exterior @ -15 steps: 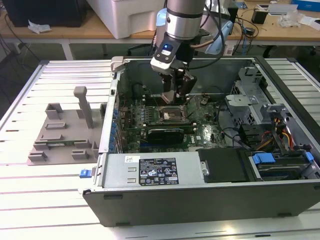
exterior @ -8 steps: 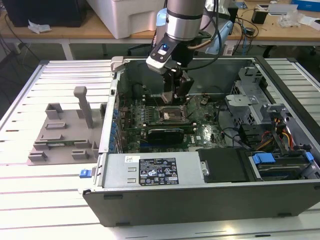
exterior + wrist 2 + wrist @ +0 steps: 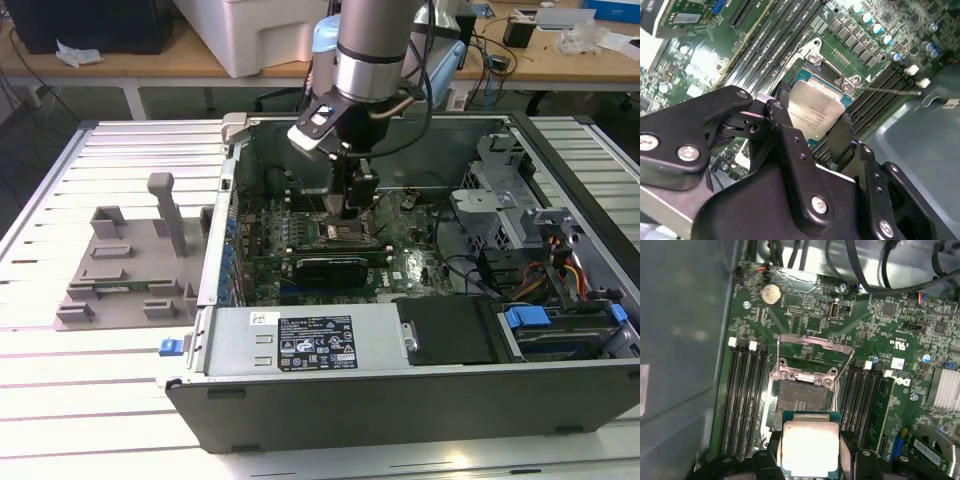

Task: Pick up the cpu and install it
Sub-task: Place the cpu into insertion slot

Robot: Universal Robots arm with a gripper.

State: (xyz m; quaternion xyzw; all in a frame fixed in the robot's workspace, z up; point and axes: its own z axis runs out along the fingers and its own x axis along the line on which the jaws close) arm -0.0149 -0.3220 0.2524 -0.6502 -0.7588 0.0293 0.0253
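The cpu (image 3: pixel 809 447), a silver-topped square chip with a green edge, sits between my gripper's (image 3: pixel 810 460) two black fingers (image 3: pixel 847 452), which are shut on its sides. It hangs just short of the open socket (image 3: pixel 802 397), whose contact field is bare and whose metal load frame (image 3: pixel 812 347) is swung up. In the second wrist view the cpu (image 3: pixel 815 112) is tilted over the socket frame (image 3: pixel 812 55) with my gripper (image 3: pixel 812 127) clamped on it. In the exterior view my gripper (image 3: pixel 346 212) reaches down into the computer case over the motherboard (image 3: pixel 400 265).
Memory slots (image 3: pixel 745 400) flank the socket on both sides. A black expansion card (image 3: pixel 330 270) lies just in front of the socket. Case walls (image 3: pixel 400 380), a drive cage (image 3: pixel 500 200) and cables (image 3: pixel 560 270) surround the board. A grey fixture (image 3: pixel 130 260) stands outside the case at the exterior view's left.
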